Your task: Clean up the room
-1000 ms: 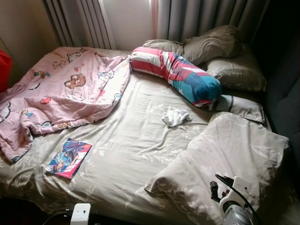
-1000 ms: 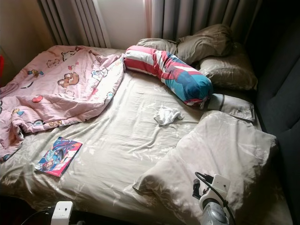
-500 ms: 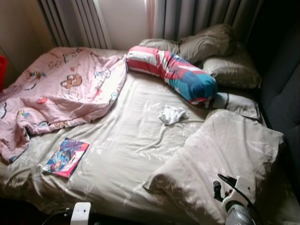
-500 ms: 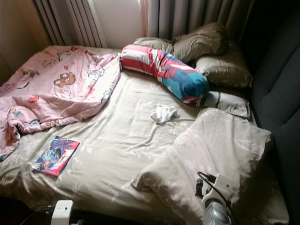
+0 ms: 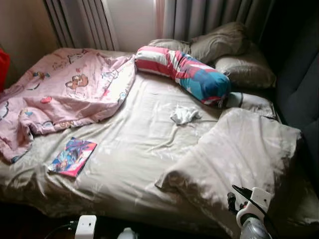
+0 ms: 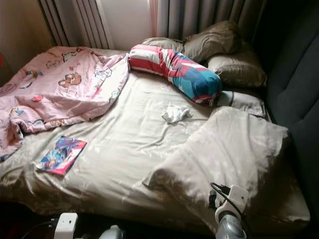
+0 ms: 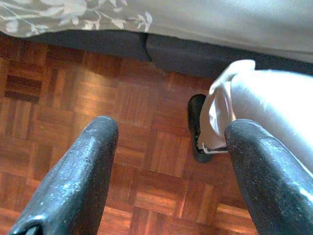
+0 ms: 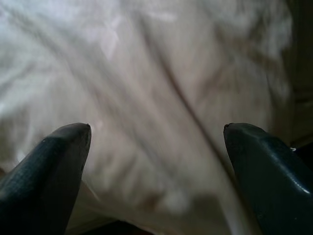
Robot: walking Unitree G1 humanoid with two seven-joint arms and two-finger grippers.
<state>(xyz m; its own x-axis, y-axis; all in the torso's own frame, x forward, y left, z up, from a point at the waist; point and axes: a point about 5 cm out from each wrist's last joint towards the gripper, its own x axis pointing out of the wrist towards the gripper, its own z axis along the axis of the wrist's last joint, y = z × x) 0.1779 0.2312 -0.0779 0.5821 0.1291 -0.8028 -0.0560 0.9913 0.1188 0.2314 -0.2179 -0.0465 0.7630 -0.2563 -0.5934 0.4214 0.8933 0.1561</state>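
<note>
A rumpled pink cartoon blanket (image 5: pixel 60 94) covers the bed's far left. A colourful magazine (image 5: pixel 73 157) lies on the beige sheet (image 5: pixel 134 149) near the front left edge. In the middle of the bed sits a crumpled white cloth (image 5: pixel 183 115). A striped red, white and blue bolster (image 5: pixel 184 73) lies toward the head. My right gripper (image 8: pixel 157 129) is open just above the big beige pillow (image 5: pixel 239 149) at the front right, where its wrist (image 5: pixel 249 206) shows. My left gripper (image 7: pixel 171 127) hangs open over the parquet floor (image 7: pixel 98 98), holding nothing.
Several beige pillows (image 5: pixel 234 55) are piled by the grey curtains (image 5: pixel 209 20). A dark headboard (image 5: pixel 299 89) runs along the right. Beside my left gripper stands a silver and white part of my own body with a black piece (image 7: pixel 196 122), by the bed base.
The whole view has shifted back and down a little, so the bed's front edge now shows. Nothing on the bed has moved, and both grippers stay open.
</note>
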